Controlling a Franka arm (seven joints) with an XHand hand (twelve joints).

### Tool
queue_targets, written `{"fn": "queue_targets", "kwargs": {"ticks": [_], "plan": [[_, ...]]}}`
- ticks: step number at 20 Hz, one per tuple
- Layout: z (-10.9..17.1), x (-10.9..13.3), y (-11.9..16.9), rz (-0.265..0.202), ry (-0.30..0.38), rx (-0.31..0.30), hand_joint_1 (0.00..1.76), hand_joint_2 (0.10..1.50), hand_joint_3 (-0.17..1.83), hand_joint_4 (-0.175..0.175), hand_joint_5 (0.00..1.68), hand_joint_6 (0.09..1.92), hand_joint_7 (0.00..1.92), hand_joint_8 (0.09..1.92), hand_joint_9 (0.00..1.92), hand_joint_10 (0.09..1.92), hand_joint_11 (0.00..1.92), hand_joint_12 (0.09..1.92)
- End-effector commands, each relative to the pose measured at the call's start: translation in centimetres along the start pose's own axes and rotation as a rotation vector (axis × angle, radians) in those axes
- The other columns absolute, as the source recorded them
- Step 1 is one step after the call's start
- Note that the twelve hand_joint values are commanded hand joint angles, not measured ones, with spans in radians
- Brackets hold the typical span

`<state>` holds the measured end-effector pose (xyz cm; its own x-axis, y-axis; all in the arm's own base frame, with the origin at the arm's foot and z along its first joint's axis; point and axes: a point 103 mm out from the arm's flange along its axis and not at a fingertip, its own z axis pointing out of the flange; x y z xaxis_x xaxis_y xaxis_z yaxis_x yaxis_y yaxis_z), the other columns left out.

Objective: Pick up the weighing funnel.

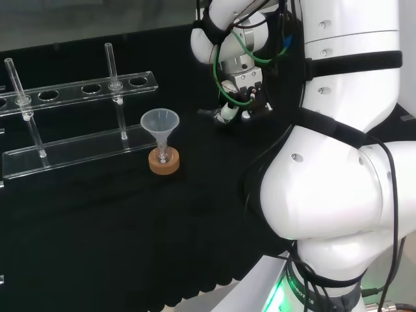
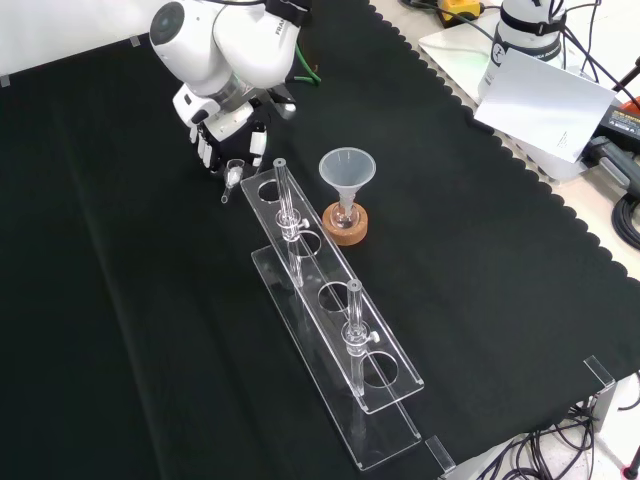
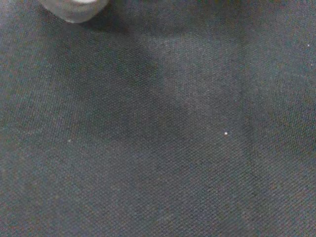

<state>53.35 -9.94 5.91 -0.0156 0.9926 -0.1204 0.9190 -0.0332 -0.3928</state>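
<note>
Hanging low over the black cloth that covers the counter, the hand is set right above the weighing funnel. This placement is judged to suit a grasp from above. In the front view the small clear piece is seen just under the hand, close beside the far end of the clear rack, with its short stem turned toward the view's bottom. Whether the hand is apart, together or clamped on the piece cannot be told. The piece rests on the cloth.

Two glass tubes are kept upright by the rack's holes, so they cannot roll. The big funnel is stood mouth up to the rack's right in the front view. It is steadied by its stem in a small flask on a cork ring, apart from the hand.

In the wrist view the weave of the cloth is shown close, which suggests the palm is held low. The cloth is laid flat and dull, with a scalloped edge. Past that edge, a white sheet and cables are seen.
</note>
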Motion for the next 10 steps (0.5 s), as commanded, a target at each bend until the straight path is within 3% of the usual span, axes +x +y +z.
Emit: {"fn": "queue_targets", "kwargs": {"ticks": [1,5,10], "plan": [[0.0,0.3,0.2,0.005,-0.054,0.034,1.07,0.98,0.13,0.175,1.14,0.76,1.26,0.48,1.43,0.28,1.03,0.97],[-0.4,0.3,-0.1,0.018,-0.076,0.03,1.08,0.92,0.23,0.175,1.16,0.74,1.4,0.34,1.56,0.12,1.14,0.87],[-1.1,0.3,-0.5,0.025,-0.074,0.008,1.08,0.87,0.33,0.175,1.17,0.74,1.45,0.28,1.61,0.09,1.19,0.83]]}}
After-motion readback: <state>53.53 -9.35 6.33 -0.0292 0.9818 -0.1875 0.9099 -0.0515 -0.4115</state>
